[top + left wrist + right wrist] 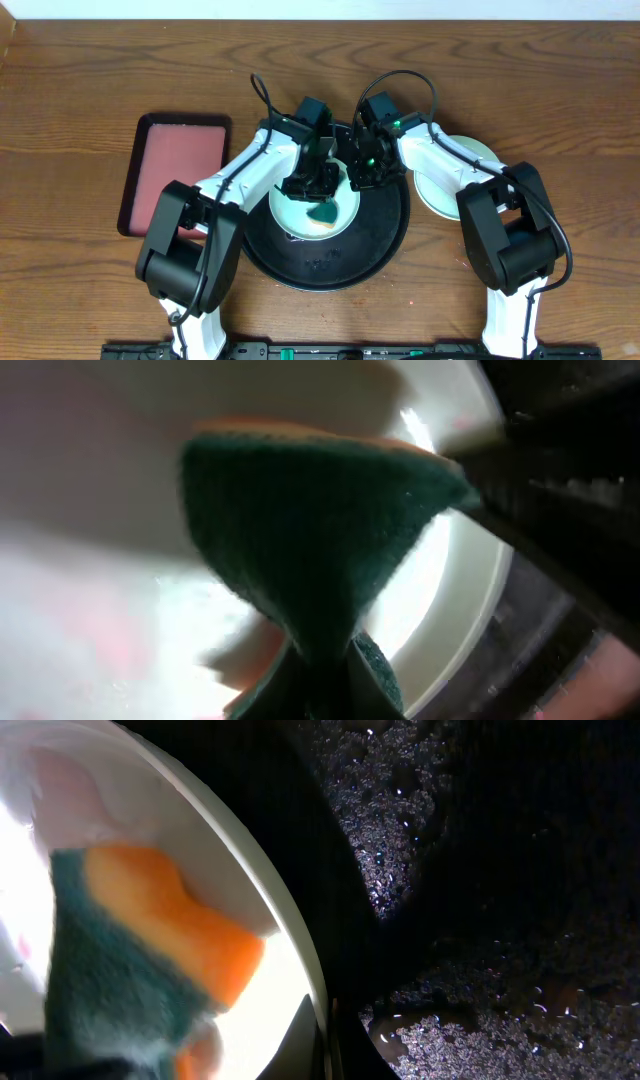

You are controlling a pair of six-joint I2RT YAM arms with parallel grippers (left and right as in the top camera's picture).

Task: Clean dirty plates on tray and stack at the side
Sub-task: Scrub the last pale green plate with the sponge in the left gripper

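Observation:
One pale mint plate (pixel 295 215) lies on the round black tray (pixel 375 240). My left gripper (pixel 318 190) is shut on a green and orange sponge (pixel 322 214) and presses it on the plate. In the left wrist view the sponge (pixel 320 510) hangs from the jaws (pixel 320 665) over the plate (pixel 100 560), which shows a faint pink smear. My right gripper (pixel 358 180) is shut on the plate's right rim; in the right wrist view its fingers (pixel 330 1035) straddle the rim (pixel 285 920), with the sponge (pixel 130 950) beside them. I cannot make out a yellow plate.
A pale plate (pixel 460 190) lies on the table right of the tray, partly under my right arm. A red rectangular tray (pixel 175 170) lies at the left. The black tray's floor (pixel 480 870) is wet and foamy.

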